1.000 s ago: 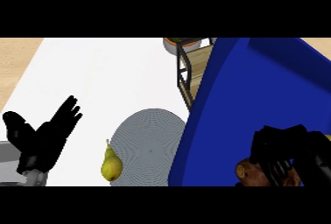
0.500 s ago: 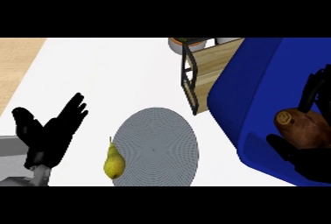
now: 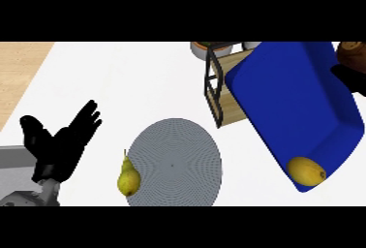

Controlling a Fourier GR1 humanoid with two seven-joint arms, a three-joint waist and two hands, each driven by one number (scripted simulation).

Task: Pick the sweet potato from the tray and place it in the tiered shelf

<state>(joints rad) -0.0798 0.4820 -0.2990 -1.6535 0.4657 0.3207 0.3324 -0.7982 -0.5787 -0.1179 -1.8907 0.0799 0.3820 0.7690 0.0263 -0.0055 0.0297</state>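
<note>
No writing shows anywhere I look. At the frame's right edge my right hand [image 3: 349,75] is mostly cut off, the brown sweet potato [image 3: 352,52] against it at upper right above the blue tray [image 3: 293,97]; I cannot tell its grip. A lemon [image 3: 307,170] sits in the tray's lower corner. The shelf [image 3: 218,82] is half hidden. My left hand [image 3: 61,143] rests open at lower left, near a pear [image 3: 128,178] touching the grey plate [image 3: 175,164].

The brown sweet potato [image 3: 350,52] shows only partly at the view's upper right edge, above the tilted blue tray [image 3: 293,97], which overlaps the wooden, black-framed tiered shelf [image 3: 221,92].
</note>
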